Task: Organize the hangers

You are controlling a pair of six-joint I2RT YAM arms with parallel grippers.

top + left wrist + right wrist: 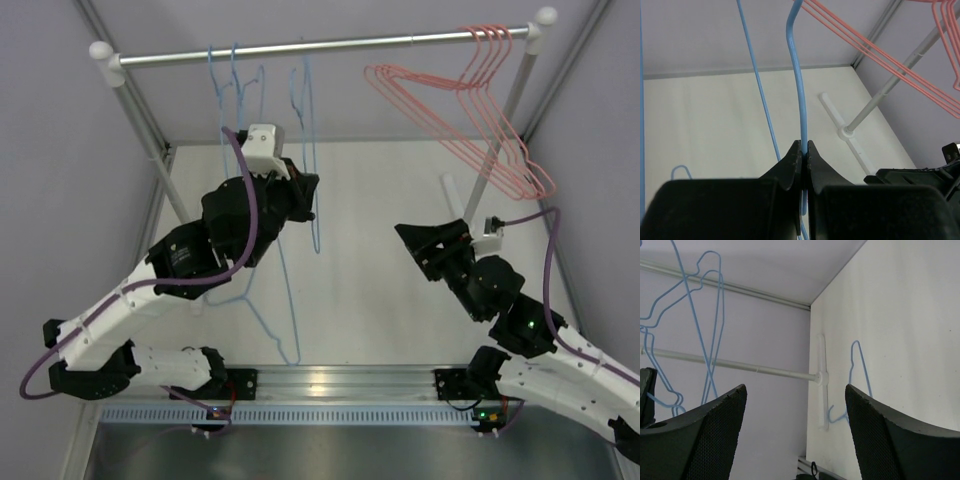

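White table [380, 250], grey walls. Blue hanger [800, 100] hangs on the left half of the rail [330, 45] — left gripper [804, 150] clamped on its wire. Pink hangers [455, 142] bunched at the right end. Right gripper [795, 390] — jaws wide apart, holding nothing.

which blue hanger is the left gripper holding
The rightmost blue hanger on the rail, nearest the pink hangers; the left gripper is shut on its wire.

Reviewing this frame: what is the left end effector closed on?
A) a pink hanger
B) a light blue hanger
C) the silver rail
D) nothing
B: the left wrist view shows the left end effector pinched shut on the wire of a light blue hanger.
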